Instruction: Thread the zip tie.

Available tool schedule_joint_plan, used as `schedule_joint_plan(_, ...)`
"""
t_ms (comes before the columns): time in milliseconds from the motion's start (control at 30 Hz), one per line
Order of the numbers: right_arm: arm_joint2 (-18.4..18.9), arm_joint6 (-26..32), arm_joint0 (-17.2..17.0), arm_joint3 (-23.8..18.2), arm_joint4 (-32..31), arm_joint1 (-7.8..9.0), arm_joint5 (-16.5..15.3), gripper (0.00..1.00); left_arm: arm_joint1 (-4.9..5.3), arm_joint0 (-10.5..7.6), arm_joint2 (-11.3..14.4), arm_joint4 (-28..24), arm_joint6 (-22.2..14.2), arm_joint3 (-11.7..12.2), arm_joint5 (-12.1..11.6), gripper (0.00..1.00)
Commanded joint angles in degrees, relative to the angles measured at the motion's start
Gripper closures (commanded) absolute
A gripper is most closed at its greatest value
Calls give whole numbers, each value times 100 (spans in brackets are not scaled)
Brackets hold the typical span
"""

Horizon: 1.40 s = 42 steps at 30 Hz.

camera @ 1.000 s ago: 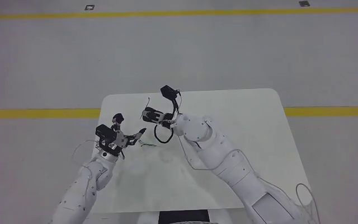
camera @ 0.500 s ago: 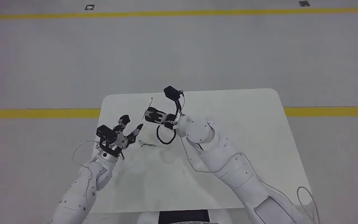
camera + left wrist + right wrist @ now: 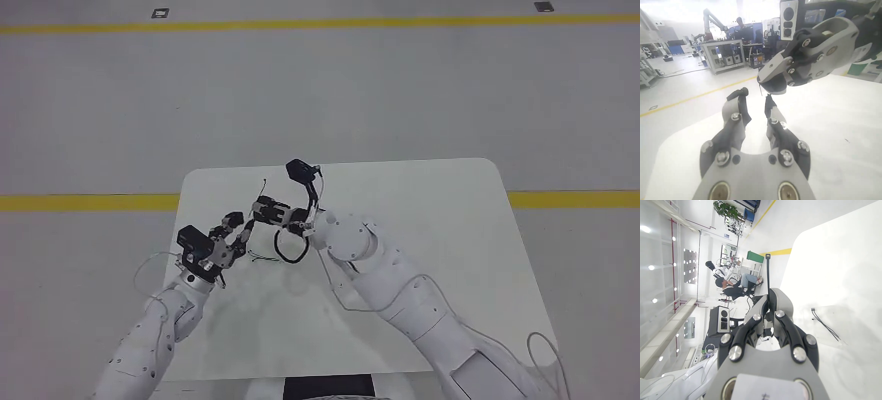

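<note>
My right gripper is shut on a black zip tie, whose strap runs out past the fingertips and ends in its square head. In the top view the right gripper sits over the white table's left half, and the zip tie shows as a thin line beyond it. My left gripper is open and holds nothing, just below the right gripper. A thin black end of the zip tie hangs from the right gripper above the gap between my left fingers.
Two spare black zip ties lie loose on the table, near both grippers. A black cable loop hangs from the right arm. The table's right half is bare.
The left gripper has moved closer to the right gripper, with its fingers less wide apart. The right gripper has shifted only slightly, still holding the zip tie.
</note>
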Motion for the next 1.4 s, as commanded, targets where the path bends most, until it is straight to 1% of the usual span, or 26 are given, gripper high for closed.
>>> schedule_joint_plan(0, -30, -15, 30, 55, 21, -14, -14, 100, 2, -2, 4, 1, 22, 6, -18, 85)
schedule_joint_plan(100, -75, -30, 83, 145, 63, -39, -29, 100, 4, -6, 9, -5, 48, 15, -27, 95)
schedule_joint_plan(133, -86, -30, 95, 164, 78, -45, -34, 100, 5, -8, 11, -7, 54, 17, -31, 100)
schedule_joint_plan(567, -149, -41, 174, 286, 130, -88, -89, 100, 20, -13, 23, -35, 116, 34, -24, 99)
schedule_joint_plan(633, -149, -48, 171, 291, 127, -90, -96, 100, 21, -10, 24, -40, 122, 32, -11, 97)
schedule_joint_plan(800, -124, -75, 142, 270, 96, -83, -106, 100, 24, -6, 25, -34, 129, 28, 22, 88)
schedule_joint_plan(1000, -61, -64, 92, 179, 45, -58, -87, 100, 28, -11, 25, -32, 118, 31, 51, 87)
schedule_joint_plan(1100, -59, -32, 78, 146, 27, -53, -69, 100, 29, -13, 28, -45, 128, 30, 42, 89)
schedule_joint_plan(1167, -75, -12, 82, 154, 30, -57, -55, 100, 30, -17, 30, -49, 136, 27, 37, 87)
schedule_joint_plan(1367, -138, 22, 136, 219, 71, -85, -60, 100, 34, -25, 30, -53, 126, 23, 40, 87)
